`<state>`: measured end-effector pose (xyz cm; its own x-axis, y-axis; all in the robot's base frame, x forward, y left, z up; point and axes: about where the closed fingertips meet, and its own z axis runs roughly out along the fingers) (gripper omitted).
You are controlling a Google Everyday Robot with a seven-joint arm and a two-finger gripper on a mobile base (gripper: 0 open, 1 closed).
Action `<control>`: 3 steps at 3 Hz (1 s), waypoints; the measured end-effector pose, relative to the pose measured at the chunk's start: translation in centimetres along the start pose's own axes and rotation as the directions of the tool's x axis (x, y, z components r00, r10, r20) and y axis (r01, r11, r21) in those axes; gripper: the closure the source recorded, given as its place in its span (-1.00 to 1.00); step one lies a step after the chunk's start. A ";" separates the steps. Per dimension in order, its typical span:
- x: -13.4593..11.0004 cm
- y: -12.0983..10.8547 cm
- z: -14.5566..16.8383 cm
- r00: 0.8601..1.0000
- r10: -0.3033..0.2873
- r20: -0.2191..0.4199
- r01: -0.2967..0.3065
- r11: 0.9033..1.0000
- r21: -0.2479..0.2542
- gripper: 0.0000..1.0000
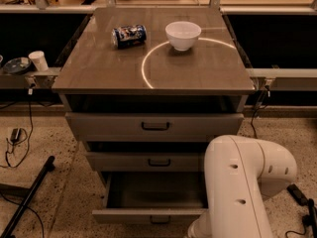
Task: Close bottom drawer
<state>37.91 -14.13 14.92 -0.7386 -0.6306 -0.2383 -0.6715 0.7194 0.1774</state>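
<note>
The bottom drawer (148, 215) is the lowest of three grey-brown drawers and stands pulled out, its empty tray showing. Its flat front with a small black handle lies near the picture's lower edge. A thick white arm link (237, 182) fills the lower right and overlaps the drawer's right end. My gripper is out of view, somewhere below the arm link at the bottom edge.
The middle drawer (158, 161) and the top drawer (154, 126) each stick out a little. On the cabinet top lie a blue can (129, 35) and a white bowl (183, 34). A black stand leg (27, 197) and cables cross the floor at left.
</note>
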 end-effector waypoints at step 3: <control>-1.6 -1.0 2.8 0.999 -0.030 0.031 0.031 0.998 -0.050 -1.00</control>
<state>39.95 -13.00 12.50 -0.7163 -0.6424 -0.2725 -0.6963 0.6840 0.2175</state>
